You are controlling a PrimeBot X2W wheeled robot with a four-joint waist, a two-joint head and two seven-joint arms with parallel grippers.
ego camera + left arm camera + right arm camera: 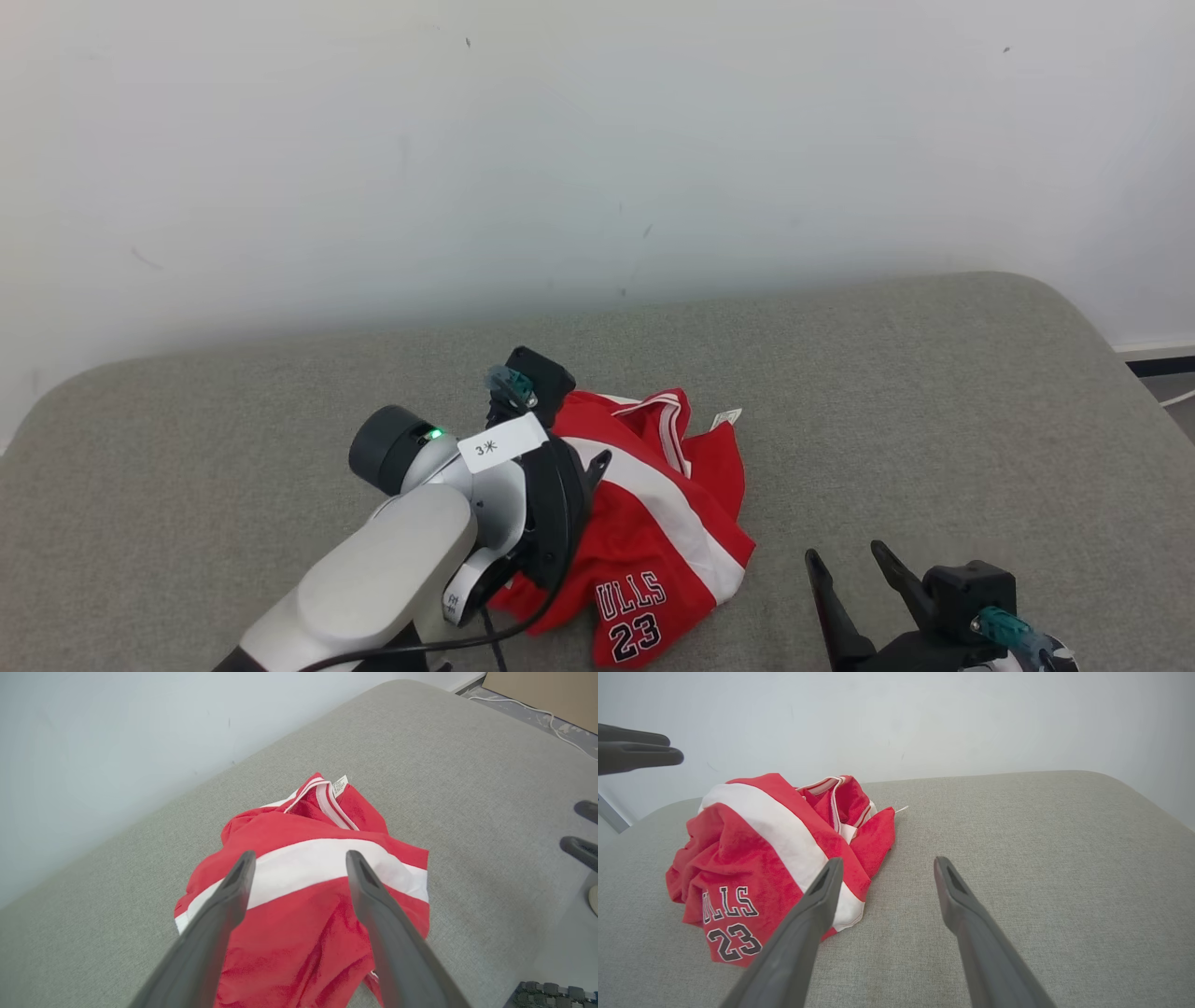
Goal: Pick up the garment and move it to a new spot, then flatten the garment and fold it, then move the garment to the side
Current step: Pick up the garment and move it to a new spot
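The garment [677,523] is a red jersey with a white stripe and "23" on it. It lies crumpled in a heap on the grey padded surface [934,392], left of centre. My left arm reaches over its left side. In the left wrist view my left gripper [301,856] hovers open just above the garment [299,933], with nothing between its fingers. My right gripper [850,557] stands open at the lower right, apart from the cloth. In the right wrist view the right gripper [887,861] is empty beside the garment [752,858], over bare surface.
A white wall [597,140] rises behind the padded surface. The surface has rounded corners, and its right edge drops to the floor [537,709], where a white cable and cardboard lie. Bare padding stretches to the right of the heap and behind it.
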